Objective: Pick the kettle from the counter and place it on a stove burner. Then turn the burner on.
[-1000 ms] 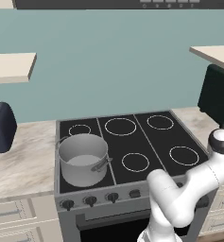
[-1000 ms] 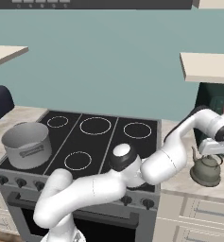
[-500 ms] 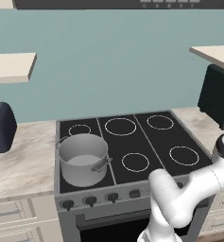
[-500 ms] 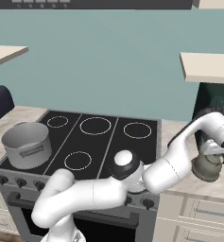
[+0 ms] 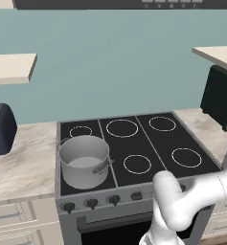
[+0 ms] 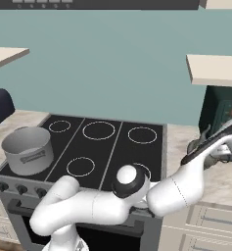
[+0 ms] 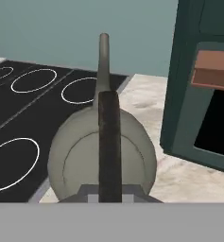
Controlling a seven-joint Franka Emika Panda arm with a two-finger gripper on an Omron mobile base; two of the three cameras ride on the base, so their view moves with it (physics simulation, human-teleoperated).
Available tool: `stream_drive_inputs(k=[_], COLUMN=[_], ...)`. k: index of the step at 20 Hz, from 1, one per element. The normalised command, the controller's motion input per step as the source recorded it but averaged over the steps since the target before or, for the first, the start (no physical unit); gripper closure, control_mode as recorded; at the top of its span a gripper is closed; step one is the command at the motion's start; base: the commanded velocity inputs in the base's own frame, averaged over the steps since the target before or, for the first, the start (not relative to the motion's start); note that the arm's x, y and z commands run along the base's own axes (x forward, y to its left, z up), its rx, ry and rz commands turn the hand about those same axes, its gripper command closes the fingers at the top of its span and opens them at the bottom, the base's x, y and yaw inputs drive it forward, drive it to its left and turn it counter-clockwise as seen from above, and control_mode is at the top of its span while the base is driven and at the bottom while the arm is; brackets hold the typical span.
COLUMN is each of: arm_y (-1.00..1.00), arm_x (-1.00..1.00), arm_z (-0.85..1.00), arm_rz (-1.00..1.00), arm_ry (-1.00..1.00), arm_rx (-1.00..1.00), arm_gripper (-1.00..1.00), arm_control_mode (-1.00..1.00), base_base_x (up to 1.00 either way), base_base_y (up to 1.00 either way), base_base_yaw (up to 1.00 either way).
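Steel pot (image 5: pixel 84 161) on the front-left of the black cooktop (image 5: pixel 148 143), white burner rings (image 5: pixel 137 164) across the glass. Further right, grey-green kettle (image 7: pixel 102 156) held up off the marbled counter (image 7: pixel 189 177) just beside the cooktop edge, dark handle (image 7: pixel 109 142) arching over its lid, spout pointing away. Gripper (image 6: pixel 220 149) low over the kettle, beside a dark green appliance (image 7: pixel 203 80); fingers closed on its handle.

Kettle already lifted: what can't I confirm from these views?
- Kettle in right base view: mostly hidden behind the arm.
- Stove knobs: markings too small to read.
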Motion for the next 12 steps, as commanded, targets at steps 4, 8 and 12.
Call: stream_drive_inputs(k=[4,8,12], arm_y=[1.00,1.00,1.00], arm_x=[0.00,0.00,0.00], arm_z=[0.24,0.16,0.11], arm_rz=[0.00,0.00,-0.03], arm_ry=[-0.32,-0.22,-0.06], arm_rx=[0.18,0.07,0.00], arm_gripper=[1.00,1.00,1.00], arm_control_mode=[-1.00,-1.00,-1.00], base_base_x=[0.00,0.00,0.00], base_base_y=[0.00,0.00,0.00], base_base_yaw=[0.00,0.00,0.00])
